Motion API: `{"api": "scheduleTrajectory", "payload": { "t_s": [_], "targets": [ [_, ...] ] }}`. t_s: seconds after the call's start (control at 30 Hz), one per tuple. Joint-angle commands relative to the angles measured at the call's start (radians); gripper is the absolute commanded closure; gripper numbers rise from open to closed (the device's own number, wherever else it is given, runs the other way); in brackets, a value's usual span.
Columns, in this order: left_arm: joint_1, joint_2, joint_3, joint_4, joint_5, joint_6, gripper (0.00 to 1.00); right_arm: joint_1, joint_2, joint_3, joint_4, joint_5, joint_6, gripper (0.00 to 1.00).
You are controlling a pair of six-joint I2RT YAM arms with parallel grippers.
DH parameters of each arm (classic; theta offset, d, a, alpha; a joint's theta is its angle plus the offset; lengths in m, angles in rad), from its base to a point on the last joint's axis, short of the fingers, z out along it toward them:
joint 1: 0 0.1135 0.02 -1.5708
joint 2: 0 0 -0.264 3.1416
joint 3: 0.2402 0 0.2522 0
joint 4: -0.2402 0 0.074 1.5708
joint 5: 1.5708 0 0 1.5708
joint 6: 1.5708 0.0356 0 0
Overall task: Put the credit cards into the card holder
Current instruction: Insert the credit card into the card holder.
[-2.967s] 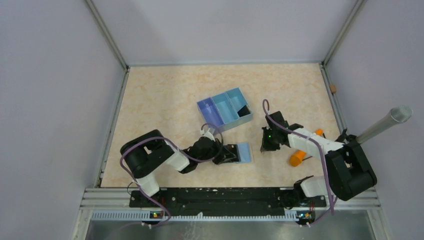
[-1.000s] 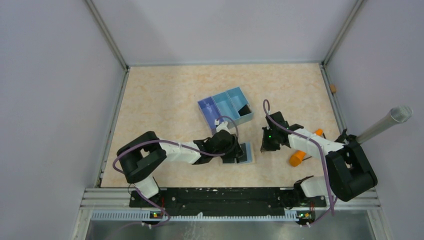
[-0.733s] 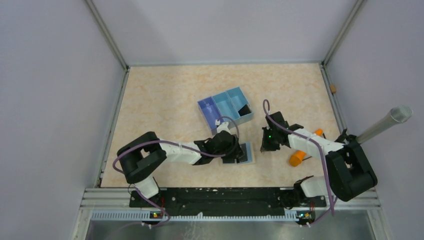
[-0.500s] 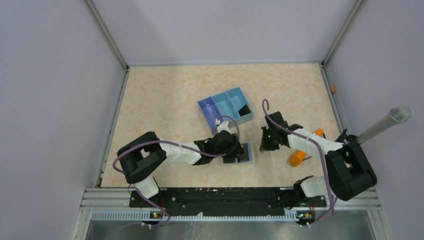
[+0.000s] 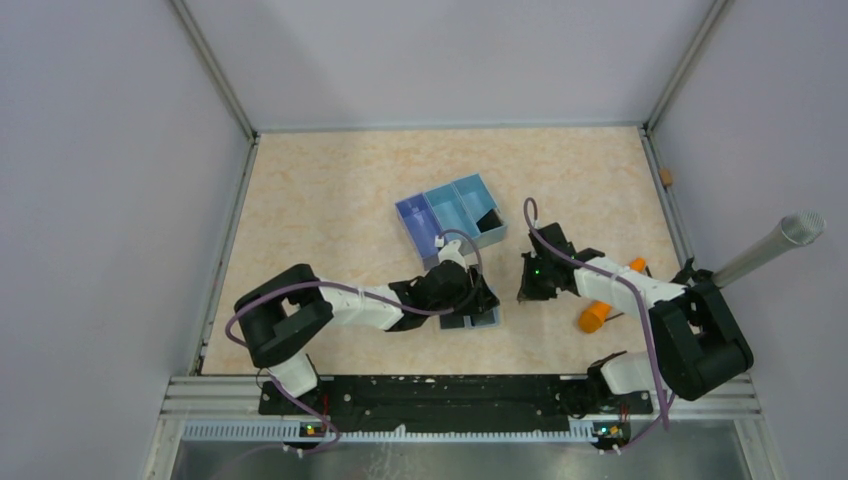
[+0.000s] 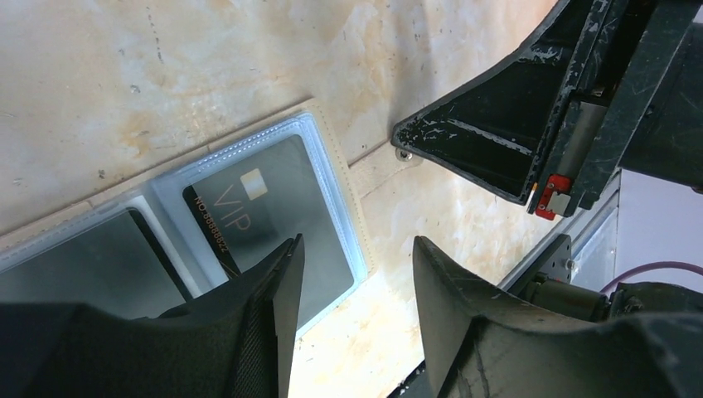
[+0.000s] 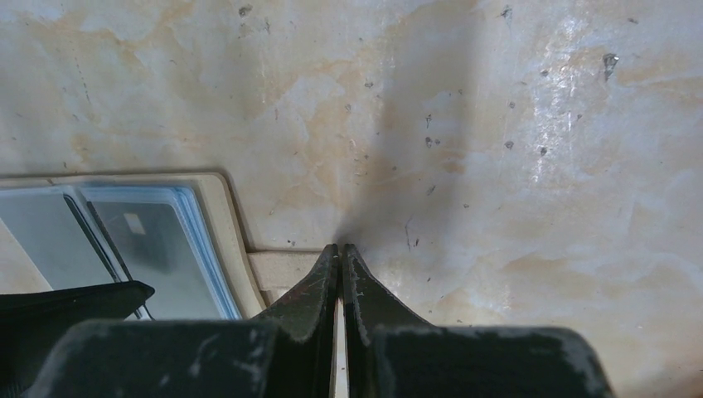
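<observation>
The left gripper (image 6: 356,246) has slid right over the card holder (image 6: 338,166) since 1 second ago, its fingers spread above a dark card (image 6: 265,207) that sits in a clear pocket. To the right, the right gripper (image 7: 340,249), fingers pressed together, touches the holder's beige tab (image 7: 282,267) on the table (image 7: 497,166).

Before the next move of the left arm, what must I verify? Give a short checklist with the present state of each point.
1. The card holder lies open on the table: ok.
2. The right fingers are shut, tips on the holder's beige tab: ok.
3. The left fingers stand apart, nothing between them: ok.
4. The VIP card sits inside its clear pocket: ok, one corner hidden.
5. The dark item in the blue tray is another card: cannot tell.
</observation>
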Motion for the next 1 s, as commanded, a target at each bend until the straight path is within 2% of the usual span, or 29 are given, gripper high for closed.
{"api": "scheduleTrajectory", "payload": {
  "t_s": [0.0, 0.07, 0.13, 0.23, 0.4, 0.57, 0.77, 0.97],
  "targets": [
    [-0.004, -0.086, -0.001, -0.017, -0.024, 0.03, 0.42, 0.013, -0.006, -0.002, -0.05, 0.056, -0.009, 0.93],
    [-0.004, -0.133, -0.01, -0.081, -0.044, 0.053, 0.35, 0.016, -0.043, 0.014, -0.079, 0.056, -0.015, 0.73],
    [-0.004, -0.184, -0.015, -0.176, -0.078, 0.071, 0.31, 0.027, -0.096, 0.033, -0.112, 0.098, -0.022, 0.59],
    [-0.002, -0.269, -0.033, -0.332, -0.143, 0.065, 0.27, 0.06, -0.166, 0.071, -0.152, 0.119, -0.025, 0.53],
    [0.007, -0.359, -0.106, -0.442, -0.164, 0.06, 0.26, 0.126, -0.22, 0.068, -0.099, 0.019, -0.005, 0.6],
    [0.019, -0.361, -0.143, -0.471, -0.148, 0.04, 0.35, 0.141, -0.181, -0.002, 0.059, -0.167, 0.034, 0.74],
    [0.038, -0.349, -0.185, -0.437, -0.131, 0.014, 0.38, 0.196, -0.085, -0.02, 0.129, -0.187, 0.056, 0.78],
    [0.049, -0.322, -0.193, -0.411, -0.116, 0.018, 0.43, 0.199, -0.02, -0.027, 0.102, -0.127, 0.072, 0.79]
  ]
}}
